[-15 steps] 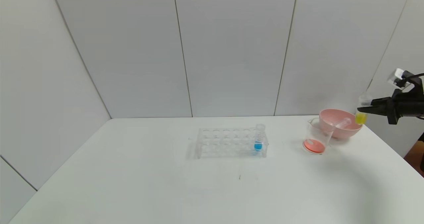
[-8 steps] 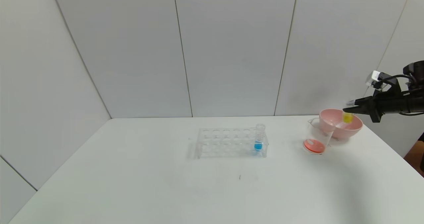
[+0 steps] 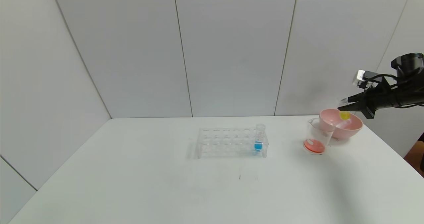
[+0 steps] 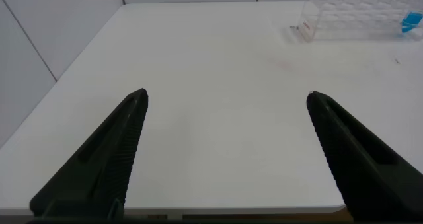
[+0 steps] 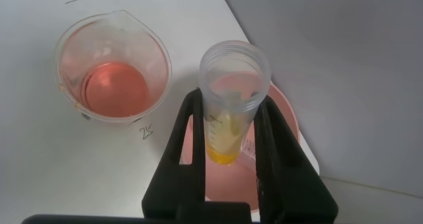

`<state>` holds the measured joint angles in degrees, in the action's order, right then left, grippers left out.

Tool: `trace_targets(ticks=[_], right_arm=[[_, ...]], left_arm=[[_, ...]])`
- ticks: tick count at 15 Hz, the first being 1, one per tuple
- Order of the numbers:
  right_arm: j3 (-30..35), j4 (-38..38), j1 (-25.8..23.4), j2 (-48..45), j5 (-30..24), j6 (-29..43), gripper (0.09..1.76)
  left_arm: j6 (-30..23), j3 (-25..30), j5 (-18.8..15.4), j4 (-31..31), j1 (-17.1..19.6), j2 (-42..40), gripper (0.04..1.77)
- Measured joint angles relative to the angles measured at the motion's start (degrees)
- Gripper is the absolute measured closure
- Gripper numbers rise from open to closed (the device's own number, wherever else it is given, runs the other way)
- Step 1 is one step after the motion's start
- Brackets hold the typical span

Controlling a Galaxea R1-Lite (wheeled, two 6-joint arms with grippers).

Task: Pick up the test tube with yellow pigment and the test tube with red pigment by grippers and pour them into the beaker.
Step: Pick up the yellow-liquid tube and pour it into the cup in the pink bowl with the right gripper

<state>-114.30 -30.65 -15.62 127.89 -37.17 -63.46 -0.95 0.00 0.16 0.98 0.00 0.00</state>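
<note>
My right gripper (image 3: pixel 347 105) is shut on the test tube with yellow pigment (image 3: pixel 344 114) and holds it tilted above the pink bowl (image 3: pixel 354 129). In the right wrist view the gripper (image 5: pixel 228 106) clamps the tube (image 5: pixel 231 85) below its ridged rim, with the yellow liquid at the tube's bottom. The beaker (image 3: pixel 317 136) stands on the table just left of the bowl and holds red-orange liquid; it also shows in the right wrist view (image 5: pixel 66 45). No tube with red liquid shows. My left gripper (image 4: pixel 226 95) is open and empty in front of the table's front edge.
A clear tube rack (image 3: pixel 228 143) stands mid-table with the blue-liquid tube (image 3: pixel 259 139) in its right end; the rack (image 4: pixel 350 16) also shows in the left wrist view. A clear empty tube (image 5: pixel 250 145) lies in the pink bowl (image 5: pixel 287 118). The table's back edge is close behind the bowl.
My right gripper has moved left with the yellow tube, from beside the bowl's right rim to above the bowl. The tube has tilted.
</note>
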Motion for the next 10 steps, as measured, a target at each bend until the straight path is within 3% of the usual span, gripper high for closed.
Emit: trace_targets(ticks=[10], right_arm=[[-0.1, -3.3, 1.8, -0.6, 10.2, -8.7, 1.36]], left_arm=[[0.0, 0.0, 0.0, 0.0, 0.0, 0.0, 0.09]])
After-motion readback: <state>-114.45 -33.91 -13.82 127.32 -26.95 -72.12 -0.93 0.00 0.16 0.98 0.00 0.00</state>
